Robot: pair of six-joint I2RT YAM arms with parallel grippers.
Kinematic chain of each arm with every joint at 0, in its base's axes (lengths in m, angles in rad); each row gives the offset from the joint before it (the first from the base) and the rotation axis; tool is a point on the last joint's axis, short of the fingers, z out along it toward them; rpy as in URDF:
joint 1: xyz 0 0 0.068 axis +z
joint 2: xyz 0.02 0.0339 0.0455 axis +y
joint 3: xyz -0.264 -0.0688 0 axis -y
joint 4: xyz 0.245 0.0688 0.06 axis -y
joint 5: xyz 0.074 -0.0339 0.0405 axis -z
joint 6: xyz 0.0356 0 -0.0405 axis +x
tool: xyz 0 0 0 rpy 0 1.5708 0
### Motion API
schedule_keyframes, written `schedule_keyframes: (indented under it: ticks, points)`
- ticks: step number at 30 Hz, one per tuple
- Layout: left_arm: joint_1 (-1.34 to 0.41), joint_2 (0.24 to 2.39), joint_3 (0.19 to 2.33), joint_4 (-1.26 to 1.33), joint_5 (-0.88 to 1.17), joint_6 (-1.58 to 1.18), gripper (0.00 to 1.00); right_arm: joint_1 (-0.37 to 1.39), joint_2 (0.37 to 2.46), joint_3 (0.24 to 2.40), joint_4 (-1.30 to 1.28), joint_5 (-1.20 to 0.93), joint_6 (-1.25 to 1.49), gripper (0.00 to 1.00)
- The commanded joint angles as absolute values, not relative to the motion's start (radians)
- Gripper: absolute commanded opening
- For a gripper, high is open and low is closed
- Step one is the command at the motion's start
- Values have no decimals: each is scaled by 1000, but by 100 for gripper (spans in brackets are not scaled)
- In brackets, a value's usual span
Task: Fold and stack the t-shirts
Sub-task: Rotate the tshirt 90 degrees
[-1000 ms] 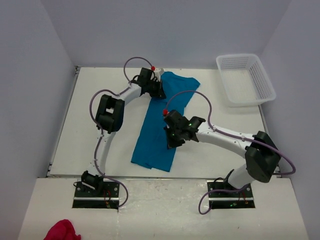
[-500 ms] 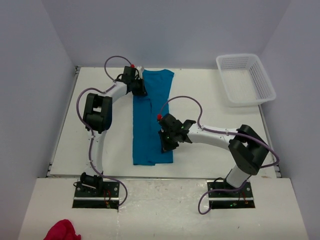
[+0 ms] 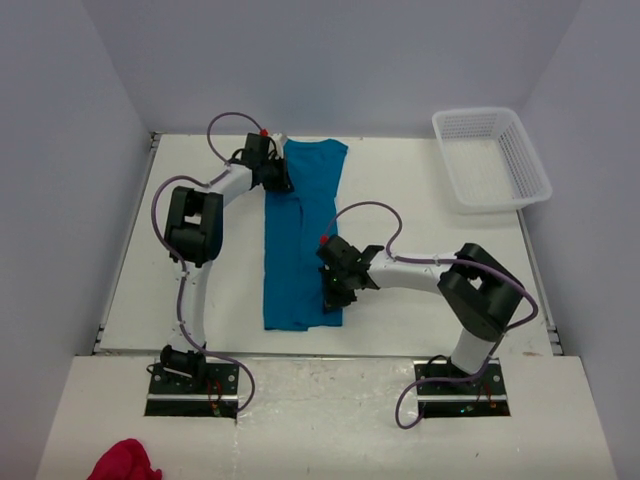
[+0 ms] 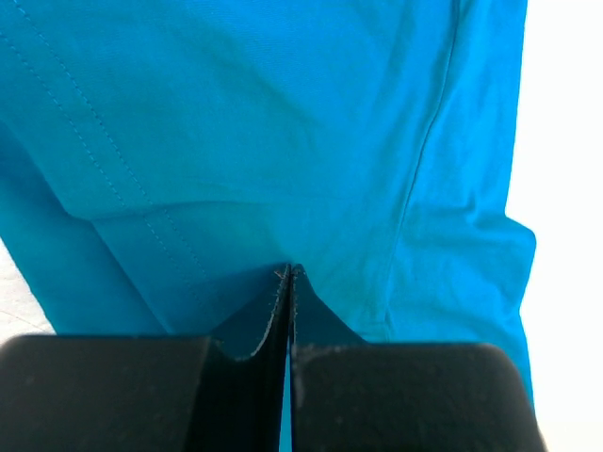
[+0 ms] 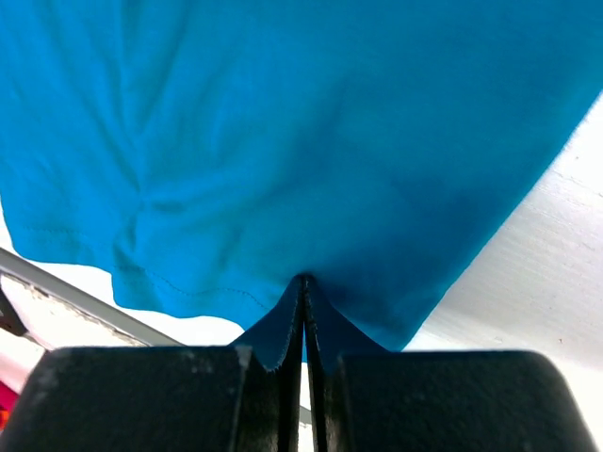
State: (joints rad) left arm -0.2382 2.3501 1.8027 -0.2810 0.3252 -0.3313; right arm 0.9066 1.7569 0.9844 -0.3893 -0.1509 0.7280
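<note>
— One shirt (image 3: 300,240) only, teal. It lies as a long narrow strip on the tabletop (image 3: 420,260), left of the middle, running from the far edge toward the near edge. I think it is folded lengthwise.

— And the tools?

— Both are pressed together with cloth between. The left tool (image 3: 283,183) pinches the shirt in from its left edge, some way short of the far end. The right tool (image 3: 333,298) pinches the right edge close to the near end. In each wrist view the fabric makes a small peak at the fingertips.

— What is good to do now?

— I judge the step is to lay this fold flat. Bring both pinches down to the tabletop together, so the long edges lie parallel. Let go only when the cloth rests, otherwise the top layer may slide or wrinkle. The crosswise fold is not yet done.

— Is something near?

— The basket (image 3: 490,160) stands well apart at the far right. A red cloth (image 3: 122,462) lies nearer than the left base.
</note>
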Motion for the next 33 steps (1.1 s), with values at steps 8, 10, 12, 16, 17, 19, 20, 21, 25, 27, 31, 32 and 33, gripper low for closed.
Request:
schedule_keyframes:
  ticks: [8,10,12,16,17,19,20,21,25,27,31,32,33]
  points:
    - [-199,2434,1882,-367,350,-279,0,907,1712,822,-426,34,833,0]
    - [-198,2456,1910,-376,354,-275,0,907,1700,821,-439,38,828,0]
    - [-198,2471,1924,-387,353,-272,0,908,1698,821,-451,41,831,0]
    - [-195,2485,1953,-396,348,-261,0,908,1680,811,-446,40,831,0]
    - [-192,2485,1954,-388,359,-261,0,907,1678,813,-446,38,833,0]
    - [-192,2488,1967,-390,362,-261,0,908,1667,810,-445,35,830,0]
    - [-192,2493,1971,-393,370,-261,0,908,1663,808,-442,29,828,0]
    - [-192,2496,1988,-397,368,-259,0,908,1661,808,-443,28,830,0]
    - [-193,2514,2023,-417,377,-261,0,911,1643,796,-436,11,834,0]
    - [-193,2510,2023,-419,385,-261,0,911,1631,792,-430,5,831,0]
    - [-209,2458,1990,-394,350,-249,0,936,1602,802,-381,6,746,0]
    - [-215,2412,1955,-367,298,-244,0,937,1597,807,-370,6,727,0]
    - [-221,2386,1933,-348,269,-244,0,937,1598,816,-370,6,715,0]
